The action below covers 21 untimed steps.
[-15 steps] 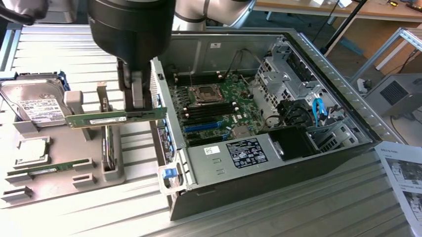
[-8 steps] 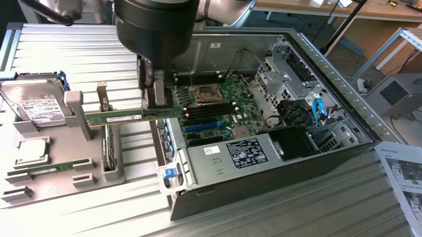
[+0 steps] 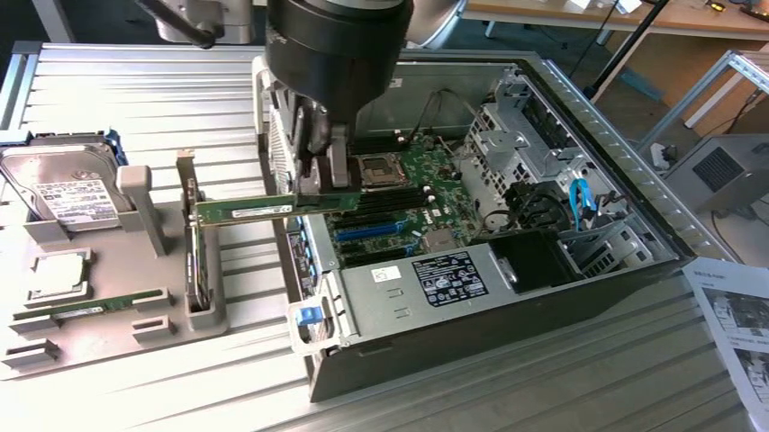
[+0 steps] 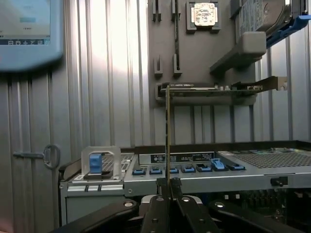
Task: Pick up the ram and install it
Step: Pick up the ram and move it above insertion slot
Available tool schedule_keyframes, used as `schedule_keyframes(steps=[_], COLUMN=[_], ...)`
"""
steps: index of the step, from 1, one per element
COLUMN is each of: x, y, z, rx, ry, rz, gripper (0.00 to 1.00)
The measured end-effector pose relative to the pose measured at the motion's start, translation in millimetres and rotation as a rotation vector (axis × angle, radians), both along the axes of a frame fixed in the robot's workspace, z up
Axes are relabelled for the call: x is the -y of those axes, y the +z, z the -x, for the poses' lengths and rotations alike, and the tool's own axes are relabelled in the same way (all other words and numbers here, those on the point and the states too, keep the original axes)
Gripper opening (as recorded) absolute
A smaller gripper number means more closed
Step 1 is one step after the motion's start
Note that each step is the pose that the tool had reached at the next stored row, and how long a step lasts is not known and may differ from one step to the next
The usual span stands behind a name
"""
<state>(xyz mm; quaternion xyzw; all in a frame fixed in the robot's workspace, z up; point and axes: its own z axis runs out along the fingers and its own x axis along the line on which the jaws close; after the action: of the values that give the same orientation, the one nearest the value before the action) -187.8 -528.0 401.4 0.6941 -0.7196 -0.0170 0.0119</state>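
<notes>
Pinching the ram by one end, the end effector hangs over the left wall of the open computer case, as the exterior view shows it. Its fingers are pressed together on the stick, which lies level and on edge. The stick reaches out from the fingers toward the exterior view's left, above the gap between the case and the grey tray. Its free end lines up with the upright expansion card standing in the tray. Whether the two touch cannot be told.

In the wrist view the ram appears edge-on as a thin line running away from the end effector, clear of the case below it.

Inside the case, the motherboard lies flat with its processor socket just right of the fingers. Dark memory slots sit just nearer than that socket.

On the tray, a hard drive rests at the far left. A square silver processor chip sits nearer than it, and a second green memory stick stands in a slot nearer still. Tray and case both sit on the ribbed metal counter. A printed sheet lies at the exterior view's right.
</notes>
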Motion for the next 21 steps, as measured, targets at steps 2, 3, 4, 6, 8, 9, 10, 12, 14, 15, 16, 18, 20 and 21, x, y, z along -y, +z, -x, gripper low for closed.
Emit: schedule_keyframes(steps=[2, 3, 4, 6, 8, 9, 10, 12, 14, 15, 16, 18, 20, 21], x=[0.0, 0.0, 0.0, 0.0, 0.0, 0.0, 0.0, 0.0, 0.0, 0.0, 0.0, 0.0, 0.0, 0.0], y=[0.0, 0.0, 0.0, 0.0, 0.0, 0.0, 0.0, 0.0, 0.0, 0.0, 0.0, 0.0, 0.0, 0.0], z=[-4.7, -7.1, -9.6, -14.8, -21.9, -24.9, -27.9, -35.4, -41.5, -44.4, -48.0, -55.4, -62.7, -66.3], rx=[0.0000, 0.0000, 0.0000, 0.0000, -0.0001, 0.0000, 0.0000, 0.0000, -0.0001, -0.0001, -0.0002, -0.0002, -0.0003, -0.0003], ry=[0.000, 0.000, 0.000, 0.000, 0.000, 0.000, 0.000, 0.000, 0.000, 0.000, 0.000, 0.000, 0.000, 0.000], rz=[0.0000, 0.0000, 0.0000, 0.0000, 0.0001, 0.0000, -0.0001, 0.0000, 0.0000, 0.0000, 0.0001, 0.0001, 0.0001, 0.0000], gripper=[0.12, 0.12, 0.12, 0.12, 0.12, 0.12, 0.12, 0.12, 0.12, 0.12, 0.12, 0.12, 0.12, 0.12])
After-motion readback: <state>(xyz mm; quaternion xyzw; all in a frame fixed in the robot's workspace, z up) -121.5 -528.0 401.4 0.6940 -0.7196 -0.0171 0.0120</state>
